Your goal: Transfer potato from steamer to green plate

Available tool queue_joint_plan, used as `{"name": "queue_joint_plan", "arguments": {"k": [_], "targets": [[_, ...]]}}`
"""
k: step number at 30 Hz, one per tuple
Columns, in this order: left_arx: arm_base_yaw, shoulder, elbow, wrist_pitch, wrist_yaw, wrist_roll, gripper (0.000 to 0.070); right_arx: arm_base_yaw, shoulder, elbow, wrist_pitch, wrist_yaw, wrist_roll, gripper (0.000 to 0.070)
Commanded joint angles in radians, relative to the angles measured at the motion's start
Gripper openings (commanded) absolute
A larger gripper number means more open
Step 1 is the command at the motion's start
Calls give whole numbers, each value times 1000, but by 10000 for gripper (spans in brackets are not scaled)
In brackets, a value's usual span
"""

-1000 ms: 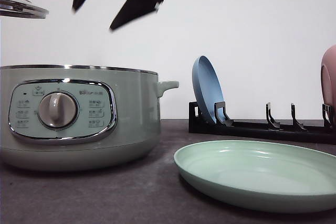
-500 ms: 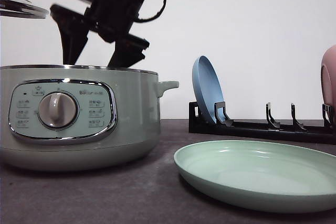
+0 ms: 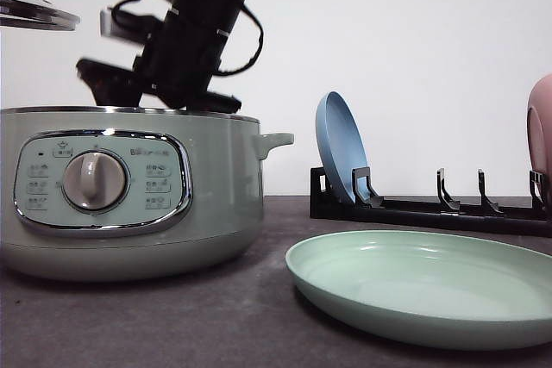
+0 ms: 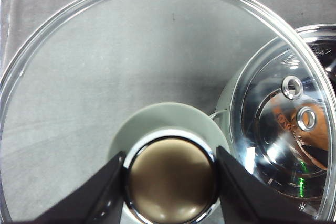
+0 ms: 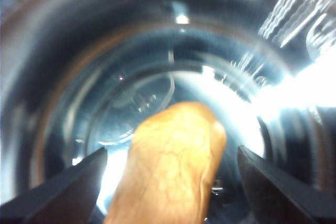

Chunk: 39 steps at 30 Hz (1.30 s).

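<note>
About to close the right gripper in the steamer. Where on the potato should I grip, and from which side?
Grip the potato across its narrow middle, coming straight down from above through the steamer's open top. In the right wrist view it lies as an elongated oval between the spread fingers of the right gripper, its long axis running along the gap, so closing would likely pinch its short width. The steamer's walls rule out a sideways approach.

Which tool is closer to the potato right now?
Right. The right tool is down in the steamer, fingers open either side of the potato. The left tool holds the lid knob off to the side.
</note>
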Motion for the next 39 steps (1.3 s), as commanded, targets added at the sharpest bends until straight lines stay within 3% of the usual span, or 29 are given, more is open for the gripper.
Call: {"name": "queue_joint_plan", "arguments": {"k": [1,8,11,16,31,39], "targets": [[2,-6,28,34,-3,-3,1,16,32,26,3,1,-12,499],[2,-6,28,35,-3,-3,1,16,34,26,0,2,-11,475],[2,-6,28,35,-3,-3,1,16,34,26,-12,1,-11,347],[2,-6,28,35,-3,-3,1,16,34,26,-27,0,-11,250],[2,-6,28,38,-2,-2,1,-3,-156,29,-25,1,-27,245],[0,-6,28,38,2,-2,1,-55,-355,28,-150,1,-54,239]]}}
